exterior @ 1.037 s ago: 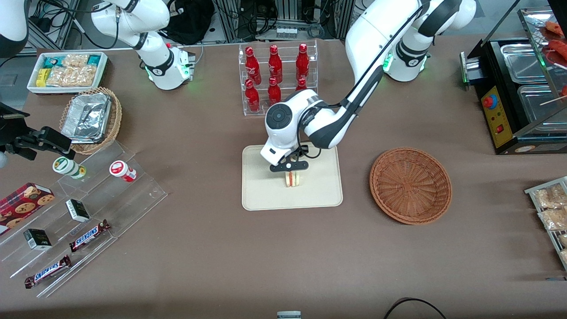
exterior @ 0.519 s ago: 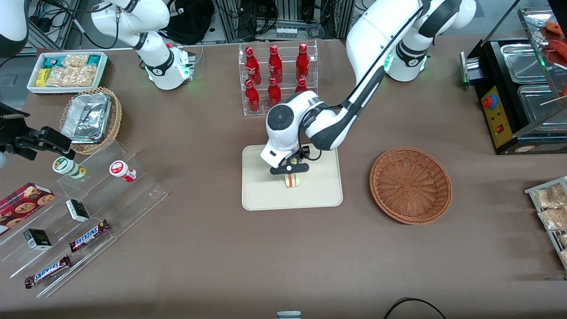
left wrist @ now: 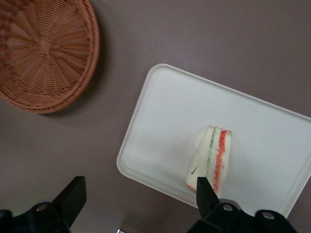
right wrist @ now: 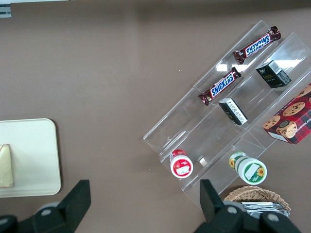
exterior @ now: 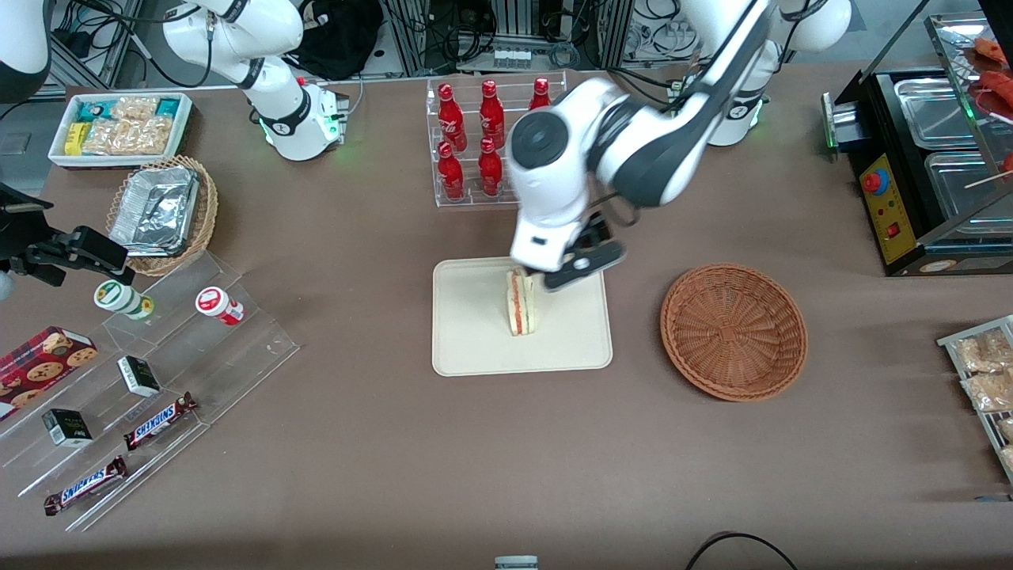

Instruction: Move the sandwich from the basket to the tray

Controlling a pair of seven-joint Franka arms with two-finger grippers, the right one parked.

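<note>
Sandwich (exterior: pixel 521 302) standing on tray (exterior: pixel 475 348), hand (exterior: pixel 576 267) spread wide above

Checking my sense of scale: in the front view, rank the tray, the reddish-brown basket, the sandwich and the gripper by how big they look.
1. Tray
2. Basket, slightly smaller in area
3. Gripper, open and above the tray's edge; it is raised nearer the camera, so its rank is unsure
4. Sandwich
</note>
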